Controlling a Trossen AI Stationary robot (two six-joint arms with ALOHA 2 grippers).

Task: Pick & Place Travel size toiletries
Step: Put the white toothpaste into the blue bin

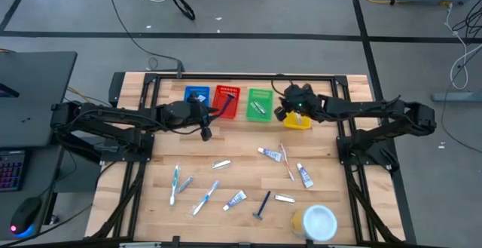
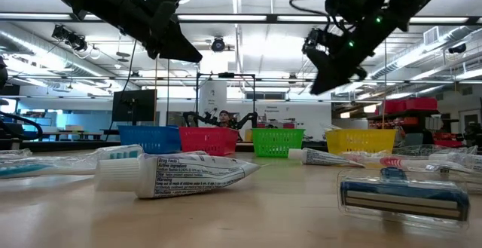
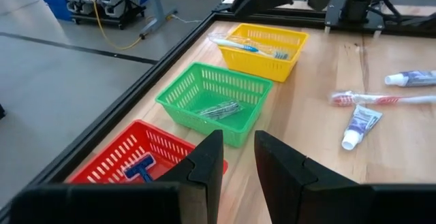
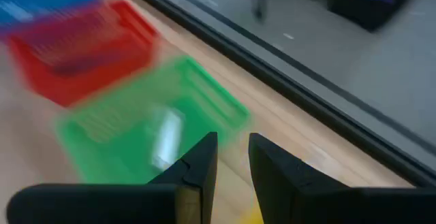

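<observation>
Both your grippers hang empty above the row of 4 baskets at the far edge of the table.

Your left gripper [image 1: 205,131] sits over the red basket [image 3: 129,159], fingers [image 3: 208,163] parted a little with nothing between them; a dark blue razor [image 3: 139,169] lies in that basket just beside them; a silvery packet [image 3: 219,109] rests in the green basket [image 3: 211,91] ahead of the fingers; toothbrushes [image 3: 245,45] lie in the yellow basket [image 3: 269,47] beyond. Your right gripper [image 1: 290,97] hovers between the green and yellow baskets, fingers [image 4: 201,163] slightly apart, holding nothing. The remaining tubes [image 1: 269,154], toothbrushes [image 1: 175,182] and a razor [image 1: 263,203] lie scattered on the table [image 1: 241,180], well apart from both sets of fingers.
</observation>
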